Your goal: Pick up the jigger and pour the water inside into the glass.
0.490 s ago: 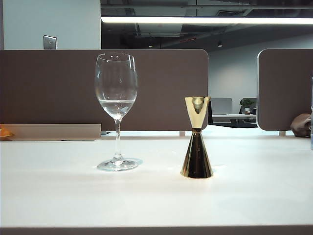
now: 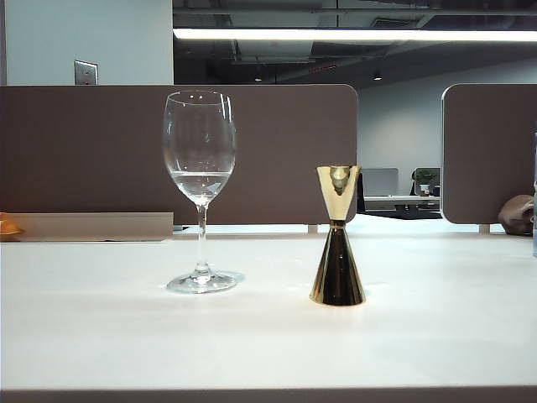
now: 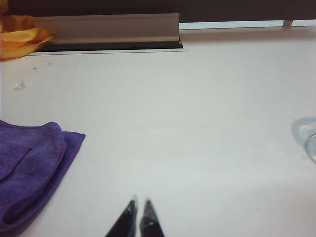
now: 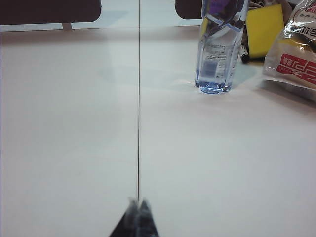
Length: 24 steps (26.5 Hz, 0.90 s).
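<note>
jigger upright and untouched, glass already holds some water

nearest the cameras, both arms sit back from the work. the left gripper (image 3: 139, 203) shows only its dark fingertips low over bare white table (image 2: 268, 344), pressed nearly together with a thin slit between them and nothing held. the right gripper (image 4: 138, 203) is likewise closed on nothing, its tips meeting over a thin seam in the tabletop. neither gripper appears in the exterior view, so both are well apart from the task's things.

further in, the jigger (image 2: 337, 238) stands upright on its dark lower cone, gold upper cone open to the ceiling. whether it holds anything cannot be told from this angle. to its left, apart from it, stands the glass (image 2: 200, 189) with a shallow pool of water (image 2: 200, 183) in the bowl. judging by this, either the pour is finished and the jigger set back, or nothing has begun; the pictures alone do not decide it.

off to the sides, a purple cloth (image 3: 30, 168) lies near the left gripper, and a clear plastic bottle (image 4: 219, 47) with a yellow pad (image 4: 265, 28) and a snack packet (image 4: 295, 47) sits beyond the right one.

the surface is smooth, matte white and dry where visible. behind it run brown desk partitions (image 2: 268, 151), then a dim open office with a long ceiling light strip (image 2: 352, 34).
</note>
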### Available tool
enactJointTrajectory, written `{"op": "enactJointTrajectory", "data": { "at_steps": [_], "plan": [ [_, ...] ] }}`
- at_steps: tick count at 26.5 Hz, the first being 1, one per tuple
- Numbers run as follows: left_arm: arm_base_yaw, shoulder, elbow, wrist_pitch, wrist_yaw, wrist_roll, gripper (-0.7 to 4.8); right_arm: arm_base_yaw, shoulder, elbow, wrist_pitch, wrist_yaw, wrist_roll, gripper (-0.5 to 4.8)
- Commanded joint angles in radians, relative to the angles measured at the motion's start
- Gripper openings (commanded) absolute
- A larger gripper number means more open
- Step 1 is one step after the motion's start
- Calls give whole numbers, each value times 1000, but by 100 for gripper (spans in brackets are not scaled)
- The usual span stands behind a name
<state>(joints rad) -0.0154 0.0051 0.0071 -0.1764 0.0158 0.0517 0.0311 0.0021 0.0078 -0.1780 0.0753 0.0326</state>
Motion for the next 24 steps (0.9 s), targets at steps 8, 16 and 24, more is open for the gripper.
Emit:
{"op": "enactJointTrajectory", "data": {
  "at_steps": [8, 16, 24],
  "plan": [
    [1, 1, 0, -7, 4, 0, 23, 1, 0, -7, -1, -3, -3, 4],
    [1, 1, 0, -7, 4, 0, 23, 1, 0, -7, 5, -5, -2, 3],
    [1, 1, 3, 8, 26, -44, 23, 1, 0, -3, 90, -35, 286, 3]
  ]
}}
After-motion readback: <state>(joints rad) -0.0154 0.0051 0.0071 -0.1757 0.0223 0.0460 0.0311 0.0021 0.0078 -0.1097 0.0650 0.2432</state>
